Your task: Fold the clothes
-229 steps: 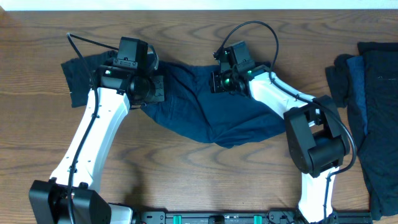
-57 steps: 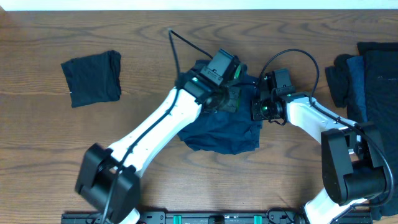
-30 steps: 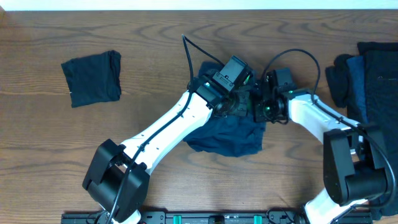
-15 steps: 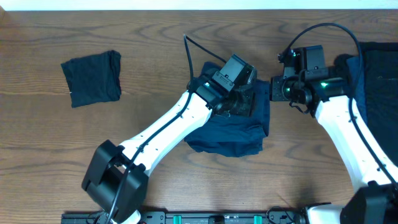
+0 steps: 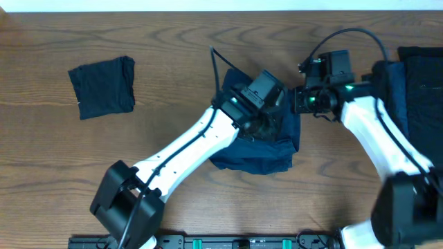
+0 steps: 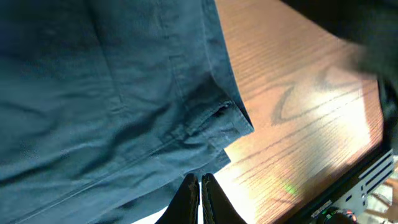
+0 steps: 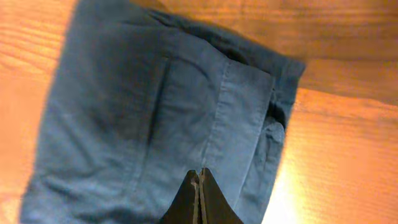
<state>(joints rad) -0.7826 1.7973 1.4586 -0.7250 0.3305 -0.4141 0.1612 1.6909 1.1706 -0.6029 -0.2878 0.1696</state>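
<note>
A navy garment lies folded into a rough rectangle at the table's middle. In the left wrist view this navy garment fills most of the picture, its hem corner ending on bare wood. My left gripper hovers over the garment's upper part, and its fingers are shut with nothing between them. My right gripper is at the garment's upper right edge, also shut and empty above the cloth. A black folded piece rests far left.
A heap of dark clothes lies at the table's right edge, beside my right arm. The wooden table runs on around the garments. A black rail lines the front edge.
My right gripper has moved to the right and is now close beside the left one. The left gripper opened briefly and shut again, and the garment's right side now lies folded over.
</note>
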